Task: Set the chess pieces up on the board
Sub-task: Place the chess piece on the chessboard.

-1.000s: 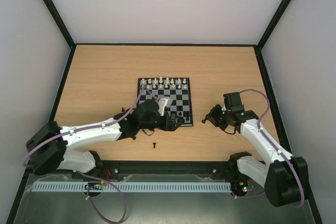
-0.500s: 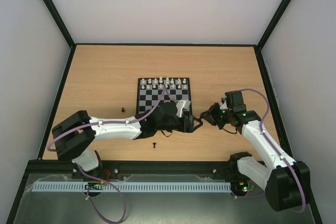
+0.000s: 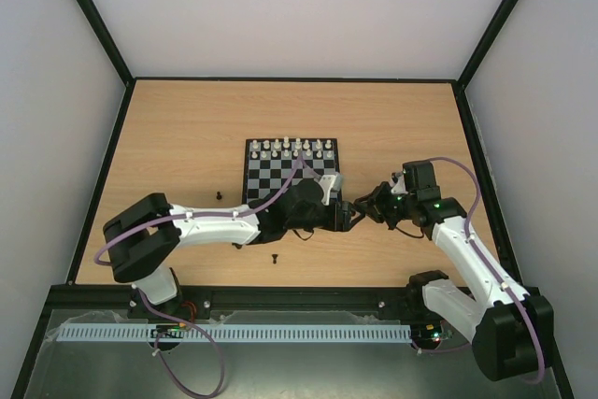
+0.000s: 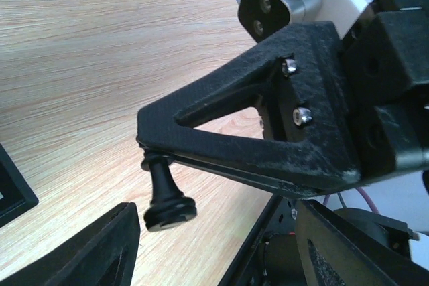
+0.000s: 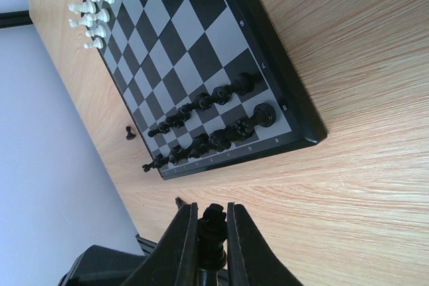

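Beside the board's near right corner, the right gripper clamps a black chess piece by its head, long axis crosswise to the fingers, base toward the left gripper's spread, empty fingers.

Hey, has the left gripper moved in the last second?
Yes. The left gripper went rightward, from over the near right corner of the board to just off its right edge, close to the right gripper, which pinches a black chess piece.

Left arm and right arm — glossy white shells, black joints — each trail a thin purple cable. A green light glows on the right one. The right gripper's fingers are grainy black triangles with silver screws.
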